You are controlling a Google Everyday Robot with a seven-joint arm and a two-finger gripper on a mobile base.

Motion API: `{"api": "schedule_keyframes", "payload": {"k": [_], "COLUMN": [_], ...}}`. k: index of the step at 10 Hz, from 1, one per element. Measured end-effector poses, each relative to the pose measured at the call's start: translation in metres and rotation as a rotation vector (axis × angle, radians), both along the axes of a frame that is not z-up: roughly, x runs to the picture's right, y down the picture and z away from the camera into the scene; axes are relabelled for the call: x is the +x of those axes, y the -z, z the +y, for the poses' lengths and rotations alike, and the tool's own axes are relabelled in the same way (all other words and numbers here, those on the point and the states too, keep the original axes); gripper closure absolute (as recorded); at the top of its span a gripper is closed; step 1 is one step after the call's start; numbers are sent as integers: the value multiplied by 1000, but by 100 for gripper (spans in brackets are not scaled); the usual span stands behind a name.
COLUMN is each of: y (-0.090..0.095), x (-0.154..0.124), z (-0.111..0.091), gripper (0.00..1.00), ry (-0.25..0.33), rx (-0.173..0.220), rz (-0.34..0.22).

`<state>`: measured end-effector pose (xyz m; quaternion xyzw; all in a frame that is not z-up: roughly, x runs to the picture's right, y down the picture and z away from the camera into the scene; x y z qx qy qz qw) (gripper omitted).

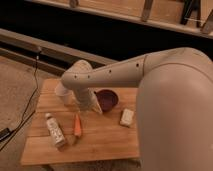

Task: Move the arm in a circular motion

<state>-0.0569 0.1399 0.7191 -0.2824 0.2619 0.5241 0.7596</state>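
On the wooden surface (pixel 100 145), a dark red bowl (pixel 106 98). Above and behind that bowl, the arm (pixel 115 72): beige-white and thick, reaching in from the right of the bowl to a bend up-left of it, then turning down. Just left of the bowl, close by its rim, the claw (pixel 95 105); apart or together, cannot tell. Down-left of the bowl, an orange carrot (pixel 77 125). Farther left of the bowl, a white bottle (pixel 54 131) lying flat. Down-right of the bowl, a small pale block (pixel 127 117). Well left of the bowl, off the surface, a dark cable (pixel 34 82).
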Motion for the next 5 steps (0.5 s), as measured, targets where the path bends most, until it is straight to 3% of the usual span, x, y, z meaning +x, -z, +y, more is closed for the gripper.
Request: {"api": "schedule_keyframes", "payload": {"k": [5], "y": [4], "x": [71], "z": [-6], "gripper": [35], "ry": [-129], "rx": [6], "rz": [79]}}
